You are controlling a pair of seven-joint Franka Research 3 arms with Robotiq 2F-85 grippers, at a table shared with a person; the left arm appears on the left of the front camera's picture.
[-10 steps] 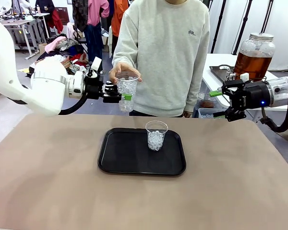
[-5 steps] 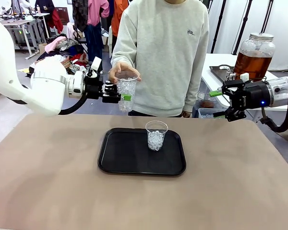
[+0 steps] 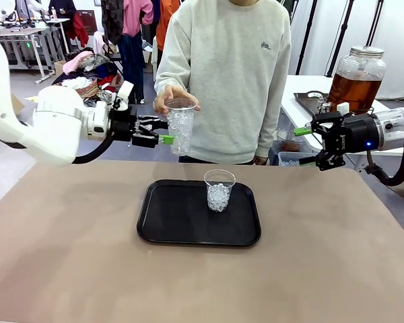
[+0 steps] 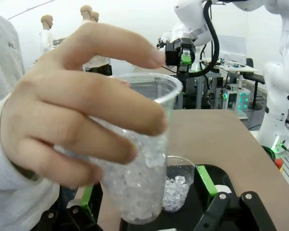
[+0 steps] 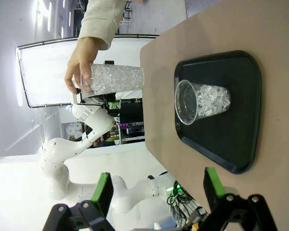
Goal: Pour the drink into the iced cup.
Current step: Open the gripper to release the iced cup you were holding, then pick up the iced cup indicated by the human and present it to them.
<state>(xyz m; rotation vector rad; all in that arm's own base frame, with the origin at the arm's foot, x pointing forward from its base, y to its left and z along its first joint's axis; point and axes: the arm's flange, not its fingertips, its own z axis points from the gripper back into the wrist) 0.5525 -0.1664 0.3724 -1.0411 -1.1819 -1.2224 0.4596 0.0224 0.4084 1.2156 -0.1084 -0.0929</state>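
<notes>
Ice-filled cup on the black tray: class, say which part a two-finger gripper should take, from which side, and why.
Best grip the cup by its side wall at mid-height, level, from the side of the open right gripper. It stands upright, tapered, open-mouthed, and the tray has a low rim.

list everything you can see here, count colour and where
table: one, brown, foreground
tray: one, black, middle of the table
iced cup on the tray: one, clear, far half of tray
held iced cup: one, clear, in the air beyond tray
jar dispenser: one, clear glass, amber drink inside, far right
person's hand: one, gripping held iced cup's rim from above
left gripper: one, black with green pads, open around the held iced cup
right gripper: one, black with green pads, open, empty, at right
</notes>
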